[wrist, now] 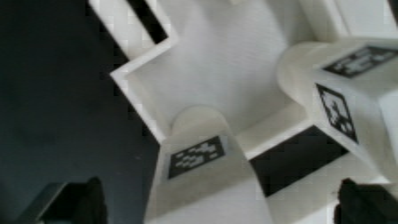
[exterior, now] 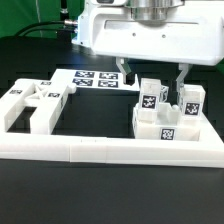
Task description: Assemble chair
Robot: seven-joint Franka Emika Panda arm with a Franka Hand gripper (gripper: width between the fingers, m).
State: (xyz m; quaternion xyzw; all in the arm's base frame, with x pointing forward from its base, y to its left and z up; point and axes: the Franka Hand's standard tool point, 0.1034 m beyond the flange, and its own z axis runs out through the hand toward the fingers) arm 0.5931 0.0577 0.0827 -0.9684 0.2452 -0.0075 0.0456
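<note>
Exterior view, open empty hand [exterior: 152,73] over chair parts [exterior: 148,122], rail [exterior: 110,150] in front, marker board [exterior: 95,80] behind

Bright even light, white chair parts [exterior: 150,122] nearly overexposed, black table [exterior: 40,200] swallowing shadows, wrist view soft, fingers [wrist: 75,203] blurred.

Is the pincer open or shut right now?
Open: the pincer's two fingers stand wide apart above the chair parts.

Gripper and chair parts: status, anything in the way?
Gripper open, empty, over chair parts at exterior view's right. At its left, further parts lie loose. No obstruction visible.
</note>
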